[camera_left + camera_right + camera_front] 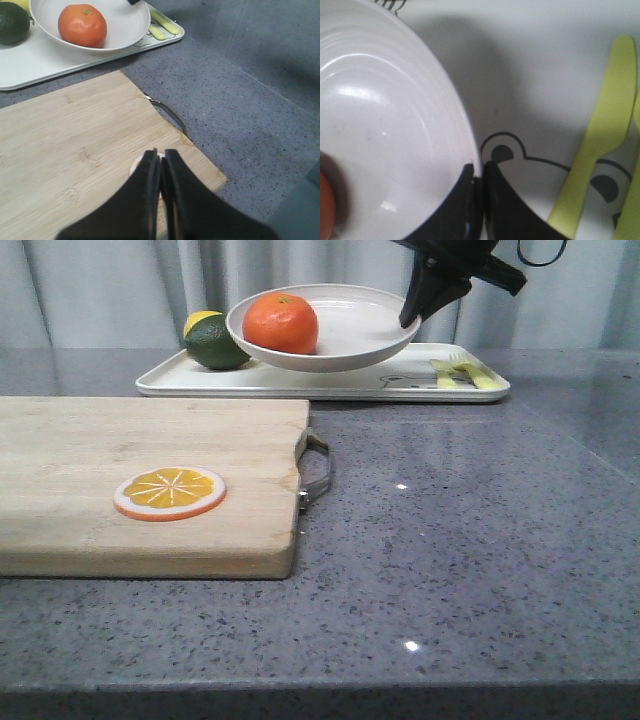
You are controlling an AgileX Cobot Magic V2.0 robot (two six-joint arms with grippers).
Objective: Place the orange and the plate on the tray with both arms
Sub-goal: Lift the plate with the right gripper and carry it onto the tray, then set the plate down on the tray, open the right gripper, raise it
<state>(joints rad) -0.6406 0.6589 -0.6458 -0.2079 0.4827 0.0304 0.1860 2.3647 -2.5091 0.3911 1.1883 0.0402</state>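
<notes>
Glossy orange (281,323) sits in off-white plate (355,335) held above tray (300,383).

The orange (281,323) lies in the plate (350,335), toward its 9 o'clock side; the plate is held above the tray (300,385) at the table's (470,530) 12 o'clock. At the plate's 9 o'clock lies an avocado (215,342). The cutting board (120,480) lies at 7 o'clock, an orange slice (169,492) on it
</notes>
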